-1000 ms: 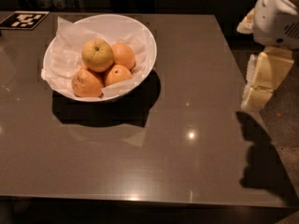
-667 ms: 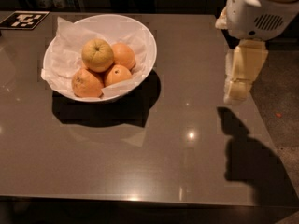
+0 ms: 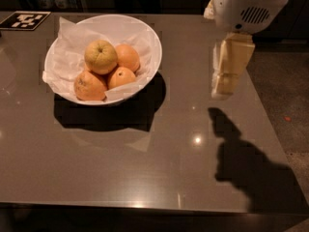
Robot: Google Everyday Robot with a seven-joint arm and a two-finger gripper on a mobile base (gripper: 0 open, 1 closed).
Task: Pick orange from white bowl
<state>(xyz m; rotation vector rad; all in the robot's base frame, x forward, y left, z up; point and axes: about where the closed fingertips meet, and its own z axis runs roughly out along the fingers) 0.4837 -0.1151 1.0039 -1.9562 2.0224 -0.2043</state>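
gripper (image 3: 223, 90) by table (image 3: 145, 168) edge, white bowl (image 3: 153, 57) apart

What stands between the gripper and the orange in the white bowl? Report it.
Nothing visible. The gripper hangs above the right side of the table, with only bare surface between it and the white bowl. The orange lies on top of the smaller fruits, open from above.

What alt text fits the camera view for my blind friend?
A white bowl on a dark table holds a pale orange with three smaller orange fruits. The robot's gripper hangs above the table, right of the bowl, touching nothing.
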